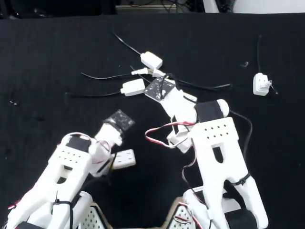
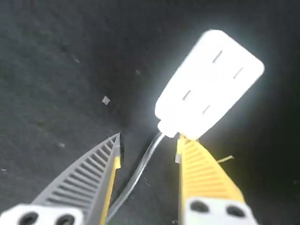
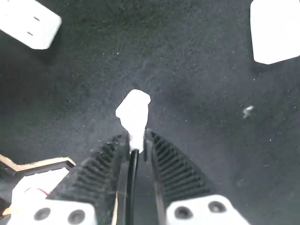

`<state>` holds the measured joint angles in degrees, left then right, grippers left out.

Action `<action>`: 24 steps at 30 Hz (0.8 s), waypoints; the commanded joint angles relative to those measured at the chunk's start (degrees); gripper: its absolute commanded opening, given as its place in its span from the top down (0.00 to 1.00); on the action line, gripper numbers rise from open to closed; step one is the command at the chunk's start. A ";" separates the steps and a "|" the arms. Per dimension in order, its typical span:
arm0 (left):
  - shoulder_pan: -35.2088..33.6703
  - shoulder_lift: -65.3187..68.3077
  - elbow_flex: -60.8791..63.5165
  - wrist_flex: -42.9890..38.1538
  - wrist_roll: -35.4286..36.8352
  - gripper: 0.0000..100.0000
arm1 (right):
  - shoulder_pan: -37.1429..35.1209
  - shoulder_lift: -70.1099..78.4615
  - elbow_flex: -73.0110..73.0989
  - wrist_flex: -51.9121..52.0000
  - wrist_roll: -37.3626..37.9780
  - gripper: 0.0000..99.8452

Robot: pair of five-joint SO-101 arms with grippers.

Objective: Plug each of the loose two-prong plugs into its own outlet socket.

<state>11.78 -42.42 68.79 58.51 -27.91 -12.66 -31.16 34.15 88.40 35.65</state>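
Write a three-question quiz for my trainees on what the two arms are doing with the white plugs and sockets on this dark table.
1. True or false: the left gripper is shut on the white rectangular outlet socket block.
2. Multiple choice: what does the right gripper hold?
A) a small white plastic plug on a black cord
B) a red screwdriver
C) nothing
3. Fill in the blank: the table has a ___ surface.

Key:
1. False. It is open, and the block lies just past its tips.
2. A
3. black
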 commanded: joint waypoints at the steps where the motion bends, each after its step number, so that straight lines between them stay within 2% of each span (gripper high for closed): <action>1: -0.92 0.09 -6.29 -1.67 0.97 0.80 | 1.23 -2.33 -0.22 -0.53 0.53 0.99; 12: -2.77 0.18 -3.38 -12.84 1.32 0.80 | 1.14 -2.33 -0.48 0.44 0.44 0.99; 15: -4.70 -0.62 -4.62 -10.29 1.14 0.80 | 1.14 -2.42 -0.75 1.14 0.53 0.99; 18: -7.69 -0.44 -11.38 -2.20 1.41 0.80 | 0.97 -2.42 -1.01 1.05 0.18 0.99; 21: -8.04 0.00 -16.92 1.76 7.21 0.80 | -1.14 -3.38 -1.27 -0.88 -2.11 0.99; 24: -7.69 0.00 -18.33 -1.23 16.88 0.80 | -5.89 -6.02 -1.19 -4.13 -7.65 0.99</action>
<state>4.48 -42.15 55.96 58.86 -21.58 -14.42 -33.54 34.24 87.25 32.13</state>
